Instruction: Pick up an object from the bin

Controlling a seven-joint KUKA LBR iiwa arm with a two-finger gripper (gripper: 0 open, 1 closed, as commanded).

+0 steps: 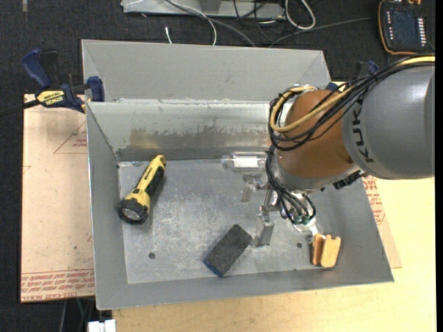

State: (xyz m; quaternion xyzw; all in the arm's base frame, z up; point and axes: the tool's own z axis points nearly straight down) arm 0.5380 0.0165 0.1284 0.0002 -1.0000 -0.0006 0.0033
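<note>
Near the bin's [194,206] front wall, just beside the gripper [264,227], lies a dark grey block [227,250], probably light and spongy; grip it across its short sides. Claw width: cannot tell. Also inside: a yellow torch [144,189], an orange piece [325,250]

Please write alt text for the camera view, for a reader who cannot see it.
The robot's pincer is low in a grey metal bin, just beside a dark grey rectangular block. A yellow and black flashlight lies at the left, and a small tan object at the right.
</note>
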